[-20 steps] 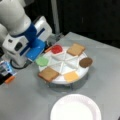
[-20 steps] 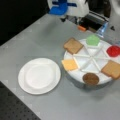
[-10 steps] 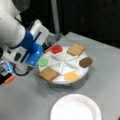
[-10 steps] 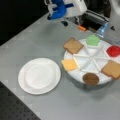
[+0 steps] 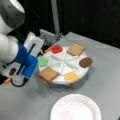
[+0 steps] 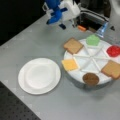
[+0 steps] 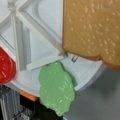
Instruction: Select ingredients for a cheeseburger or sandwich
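A round white divided tray [image 5: 65, 60] [image 6: 88, 58] holds the ingredients around its rim. They are two brown toast squares [image 5: 48, 74] [image 5: 75, 49], green lettuce [image 5: 43, 60] [image 6: 93, 40], a red tomato disc [image 5: 56, 49], a brown patty [image 5: 85, 62] and yellow cheese [image 5: 71, 76]. A stacked cheeseburger or sandwich is out of view. My gripper [image 5: 33, 57] [image 6: 65, 22] hangs at the tray's edge by the lettuce and the nearer toast. The wrist view looks down on the lettuce [image 7: 57, 87], toast [image 7: 92, 27] and tomato [image 7: 6, 66], and my fingers do not show there.
A white paper plate [image 5: 76, 108] [image 6: 39, 75] lies on the grey table in front of the tray. Behind the tray sit a metal fixture [image 6: 92, 18] and a small orange piece [image 6: 81, 28]. The table drops off to black beyond.
The gripper has sunk slightly beside the tray's lettuce side. The food pieces and the plate have not moved.
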### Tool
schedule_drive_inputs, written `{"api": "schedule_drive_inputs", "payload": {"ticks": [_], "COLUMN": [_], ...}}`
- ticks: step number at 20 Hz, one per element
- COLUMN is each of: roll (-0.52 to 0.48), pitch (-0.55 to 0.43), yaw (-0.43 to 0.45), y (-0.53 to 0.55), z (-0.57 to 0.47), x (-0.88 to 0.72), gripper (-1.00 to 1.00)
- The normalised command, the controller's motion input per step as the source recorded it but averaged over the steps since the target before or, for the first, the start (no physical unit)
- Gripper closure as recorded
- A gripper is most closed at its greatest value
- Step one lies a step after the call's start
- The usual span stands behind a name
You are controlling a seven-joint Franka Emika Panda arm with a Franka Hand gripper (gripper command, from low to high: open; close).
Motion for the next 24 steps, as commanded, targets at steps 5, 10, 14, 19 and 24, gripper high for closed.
{"api": "schedule_drive_inputs", "payload": {"ticks": [5, 10, 14, 19, 24], "roll": [0.431, 0.454, 0.372, 0.426, 0.472], "pitch": [-0.045, 0.001, 0.055, 0.029, -0.031], "yaw": [0.115, 0.131, 0.108, 0.121, 0.139], "y": [-0.32, -0.44, -0.34, -0.21, -0.23], "z": [-0.43, -0.16, 0.01, -0.03, -0.19], "x": [0.30, 0.33, 0.33, 0.29, 0.27], "gripper": [-1.00, -1.00, -1.00, -1.00, -1.00]}}
